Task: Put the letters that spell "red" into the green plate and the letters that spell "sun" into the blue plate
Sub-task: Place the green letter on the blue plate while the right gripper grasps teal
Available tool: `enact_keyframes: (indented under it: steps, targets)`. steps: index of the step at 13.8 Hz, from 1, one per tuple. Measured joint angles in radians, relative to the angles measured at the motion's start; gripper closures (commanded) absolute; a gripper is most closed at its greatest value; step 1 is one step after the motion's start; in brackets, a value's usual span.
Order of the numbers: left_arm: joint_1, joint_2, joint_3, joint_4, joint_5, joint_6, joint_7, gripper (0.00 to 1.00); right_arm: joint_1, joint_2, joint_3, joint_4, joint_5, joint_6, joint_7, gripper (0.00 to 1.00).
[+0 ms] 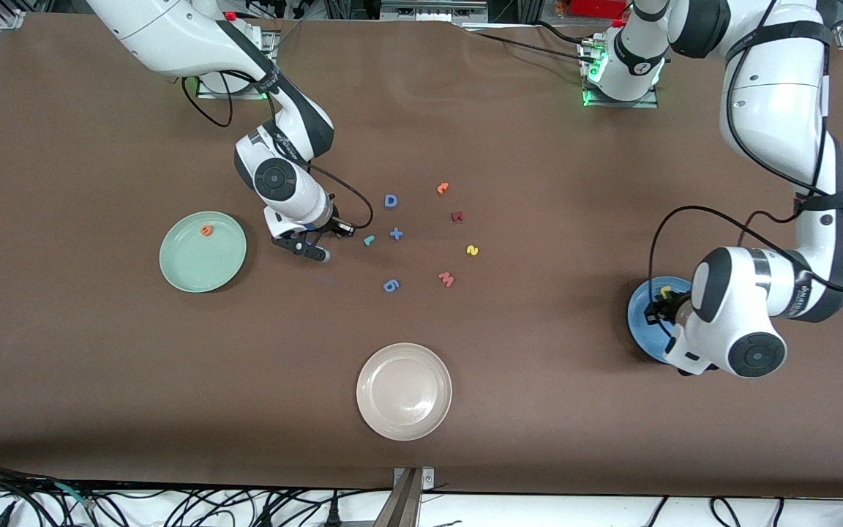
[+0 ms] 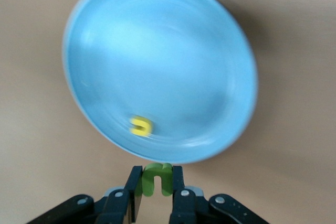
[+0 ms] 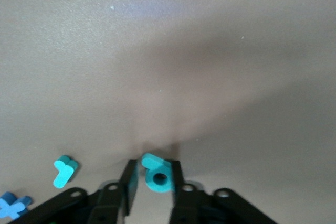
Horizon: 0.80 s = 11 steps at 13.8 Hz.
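Olive-green arch letter [image 2: 157,179] clamped in left pincer [image 2: 156,184] over blue plate [image 2: 210,51] rim, teal "d" letter [image 3: 156,177] loose between right pincer [image 3: 153,181] fingers on the counter [image 1: 538,410].

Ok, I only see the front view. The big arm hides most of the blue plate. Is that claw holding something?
Observer: Yes. The left claw is shut on a green arch letter, right by the blue plate's rim.
Operator: And what's under the other claw?
Observer: A teal letter with a round hole is at the right claw, on the brown table.
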Motion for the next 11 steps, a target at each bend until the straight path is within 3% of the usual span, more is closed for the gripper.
enact_keyframes:
  steps: [2, 3, 4, 7, 11]
  targets:
    - [0.02, 0.001, 0.0, -0.005, 0.023, -0.001, 0.054, 0.64, 0.0, 0.012, 0.0, 0.0, -0.002, 0.004, 0.0, 0.6]
    - [0.028, 0.003, 0.0, -0.006, 0.024, -0.001, 0.081, 0.43, 0.0, 0.013, 0.0, 0.0, -0.003, 0.007, 0.0, 0.6]
    - [0.035, 0.005, 0.0, -0.007, 0.026, -0.001, 0.118, 0.02, 0.0, 0.013, 0.0, 0.0, -0.003, 0.007, 0.0, 0.61]
    - [0.054, 0.009, 0.0, -0.009, 0.028, -0.001, 0.208, 0.0, 0.0, 0.013, 0.0, 0.001, -0.003, 0.007, 0.0, 0.69]
    - [0.055, 0.008, -0.015, -0.008, 0.007, -0.001, 0.218, 0.0, 0.0, 0.013, 0.001, 0.002, -0.003, 0.009, 0.0, 0.69]
